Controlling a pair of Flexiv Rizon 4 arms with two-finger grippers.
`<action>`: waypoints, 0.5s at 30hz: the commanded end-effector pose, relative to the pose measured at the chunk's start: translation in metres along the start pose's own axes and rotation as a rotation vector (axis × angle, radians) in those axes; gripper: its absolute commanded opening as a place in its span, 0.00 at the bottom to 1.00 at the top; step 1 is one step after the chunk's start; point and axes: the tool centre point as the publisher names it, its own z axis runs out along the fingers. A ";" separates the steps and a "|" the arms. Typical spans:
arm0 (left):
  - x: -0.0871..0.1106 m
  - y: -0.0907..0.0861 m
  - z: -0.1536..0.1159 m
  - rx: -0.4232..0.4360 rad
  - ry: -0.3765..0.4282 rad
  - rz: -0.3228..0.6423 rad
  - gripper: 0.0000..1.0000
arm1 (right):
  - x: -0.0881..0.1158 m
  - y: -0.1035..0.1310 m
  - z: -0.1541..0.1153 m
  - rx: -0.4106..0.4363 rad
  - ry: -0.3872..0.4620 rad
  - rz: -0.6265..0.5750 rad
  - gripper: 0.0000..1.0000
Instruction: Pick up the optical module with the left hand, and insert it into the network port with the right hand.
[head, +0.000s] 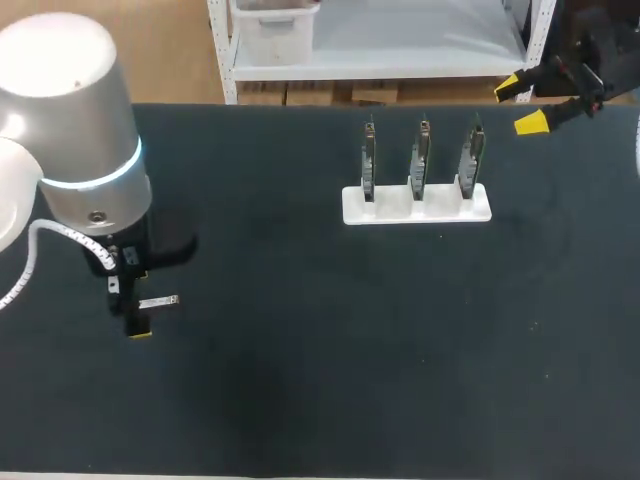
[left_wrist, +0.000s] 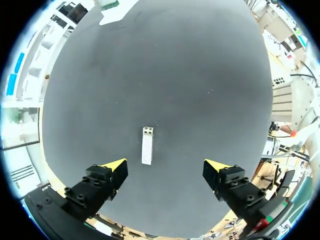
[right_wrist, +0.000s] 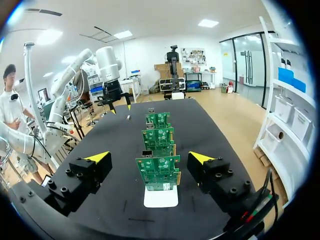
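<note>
Near the table's (head: 300, 380) left edge the left gripper (left_wrist: 165, 165) hangs over the optical module (left_wrist: 147, 145), fingers (left_wrist: 114, 166) wide apart, touching nothing. The module lies flat just ahead of them: small, light, rigid, likely slick metal, best pinched across its long sides at mid-length. At the far right corner, past three upright circuit boards (head: 420, 160), the right gripper (head: 520, 104) is spread and empty.
</note>
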 end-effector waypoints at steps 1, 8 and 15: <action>-0.003 0.010 0.010 0.017 -0.010 0.013 1.00 | 0.000 0.003 0.001 0.007 0.001 -0.001 1.00; 0.000 0.016 0.023 0.043 -0.017 0.016 1.00 | 0.000 0.003 0.001 0.007 0.001 -0.001 1.00; -0.001 0.015 0.029 0.056 -0.013 0.015 1.00 | 0.000 0.003 0.001 0.007 0.001 -0.001 1.00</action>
